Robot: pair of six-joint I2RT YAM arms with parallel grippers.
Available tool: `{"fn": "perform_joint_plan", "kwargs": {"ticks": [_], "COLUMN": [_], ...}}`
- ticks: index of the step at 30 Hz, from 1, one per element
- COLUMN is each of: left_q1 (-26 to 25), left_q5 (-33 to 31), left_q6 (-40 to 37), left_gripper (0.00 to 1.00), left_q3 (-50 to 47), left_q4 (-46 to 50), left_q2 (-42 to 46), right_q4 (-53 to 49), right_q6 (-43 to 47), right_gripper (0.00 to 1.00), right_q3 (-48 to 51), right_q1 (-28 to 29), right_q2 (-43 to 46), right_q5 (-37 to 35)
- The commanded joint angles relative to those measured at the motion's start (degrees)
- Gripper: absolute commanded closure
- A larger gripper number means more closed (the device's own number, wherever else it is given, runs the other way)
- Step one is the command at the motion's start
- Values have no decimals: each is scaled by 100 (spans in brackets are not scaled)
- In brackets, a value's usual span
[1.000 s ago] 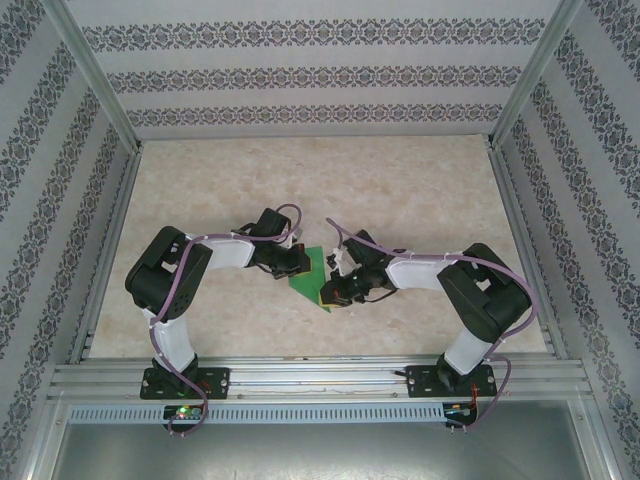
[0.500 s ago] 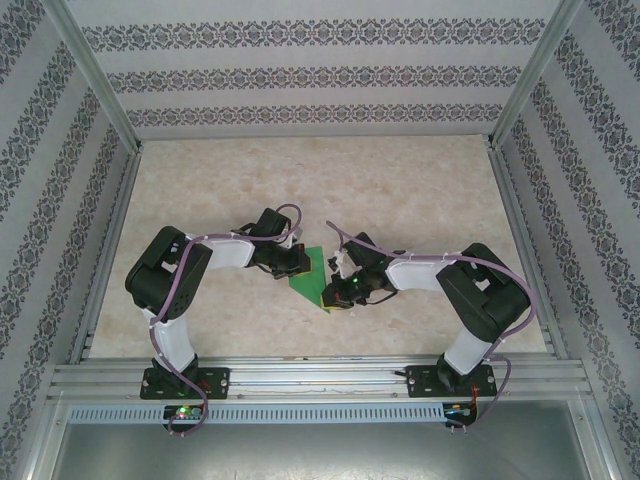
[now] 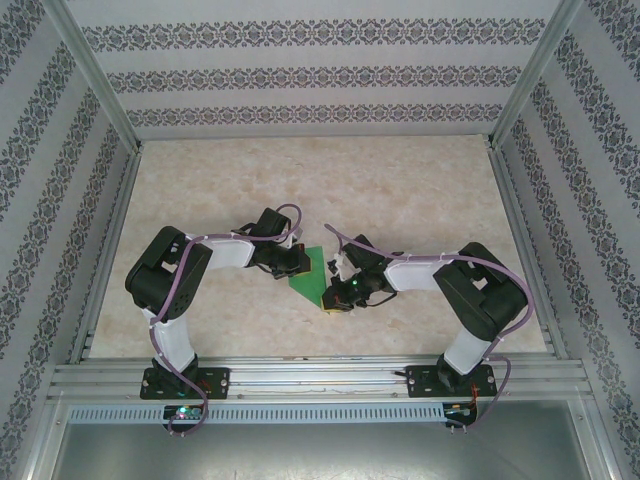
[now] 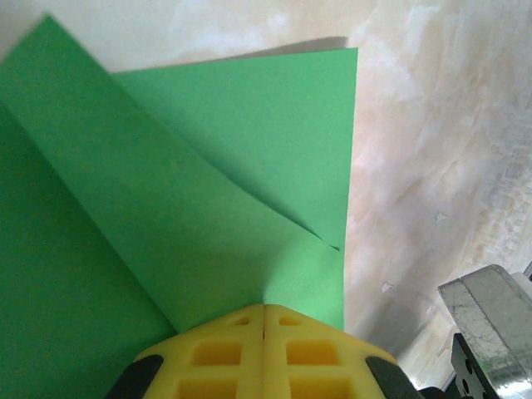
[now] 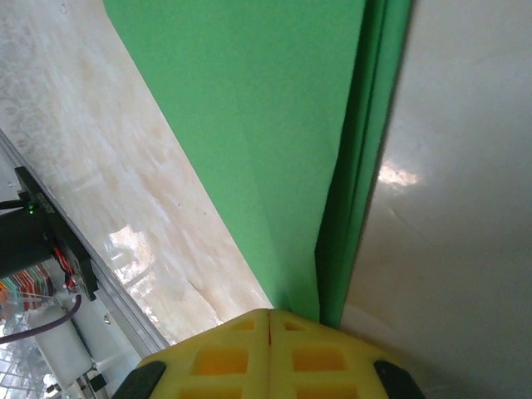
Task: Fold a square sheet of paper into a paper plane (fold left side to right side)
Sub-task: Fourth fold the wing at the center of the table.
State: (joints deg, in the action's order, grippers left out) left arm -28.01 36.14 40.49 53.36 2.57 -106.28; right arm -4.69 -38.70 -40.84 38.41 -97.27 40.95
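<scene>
The bright green sheet of paper lies part-folded on the table between both arms. In the left wrist view the sheet of paper shows overlapping flaps, and a ridge in it runs straight into the seam of my left gripper, whose yellow fingers are shut on its left edge. From above, the left gripper sits at the paper's left side. My right gripper is shut at the near right corner. Its tips rest against the folded layered edge of the paper, which passes beside the seam, not into it.
Beige marbled tabletop stretches far beyond the paper. Aluminium rails run along the near edge, with patterned walls on the other three sides. The rail and cables appear at the left of the right wrist view.
My right gripper has slid a little toward the near side along the paper's edge. The left gripper and the paper have stayed put.
</scene>
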Motion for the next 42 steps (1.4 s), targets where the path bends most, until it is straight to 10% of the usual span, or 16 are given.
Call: {"fn": "perform_joint_plan", "kwargs": {"ticks": [1, 42], "left_q1": [7, 23], "left_q5": [-402, -432], "left_q6": [-129, -103], "left_gripper": [98, 98], "left_q3": [-189, -101], "left_q4": [657, 710], "left_q2": [-226, -175], "right_q4": [-214, 2], "right_q6": [75, 170], "right_gripper": [100, 100], "right_q3": [74, 281], "right_q1": [53, -134], "right_q2": [-107, 1136], "right_q5": [-102, 246]}}
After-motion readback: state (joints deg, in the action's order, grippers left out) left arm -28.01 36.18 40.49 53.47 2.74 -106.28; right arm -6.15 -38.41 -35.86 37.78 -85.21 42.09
